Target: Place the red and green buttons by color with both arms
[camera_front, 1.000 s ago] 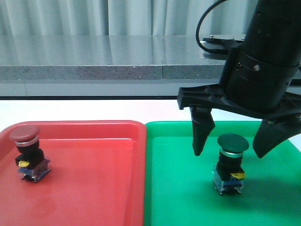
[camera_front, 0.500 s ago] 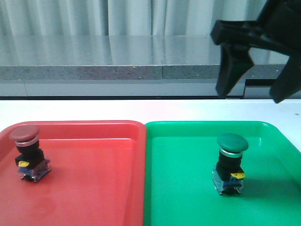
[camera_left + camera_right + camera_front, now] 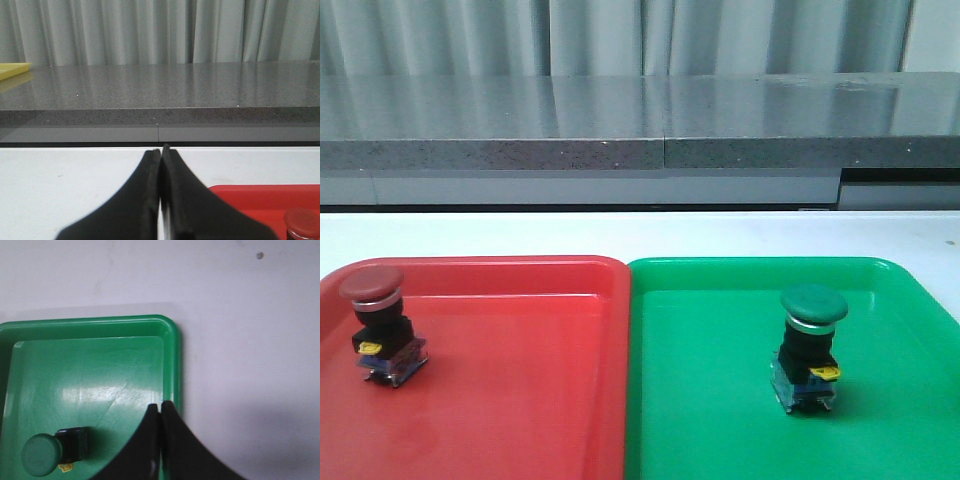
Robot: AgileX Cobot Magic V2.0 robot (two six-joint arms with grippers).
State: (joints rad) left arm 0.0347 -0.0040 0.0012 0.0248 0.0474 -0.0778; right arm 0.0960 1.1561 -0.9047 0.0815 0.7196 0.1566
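Observation:
The red button (image 3: 378, 322) stands upright in the red tray (image 3: 520, 380) near its left side. The green button (image 3: 810, 345) stands upright in the green tray (image 3: 720, 400). Neither gripper shows in the front view. In the left wrist view my left gripper (image 3: 160, 151) is shut and empty over the white table, with the red button's cap (image 3: 302, 223) at the frame's corner. In the right wrist view my right gripper (image 3: 159, 406) is shut and empty, high above the green tray's edge (image 3: 172, 365), apart from the green button (image 3: 47, 452).
The two trays sit side by side on a white table (image 3: 640, 232). A grey stone ledge (image 3: 620, 130) and grey curtains run behind it. A yellow object (image 3: 12, 70) lies on the ledge in the left wrist view.
My right gripper, open around the green button earlier, rose up and away and has left the front view. Both buttons stayed where they stood.

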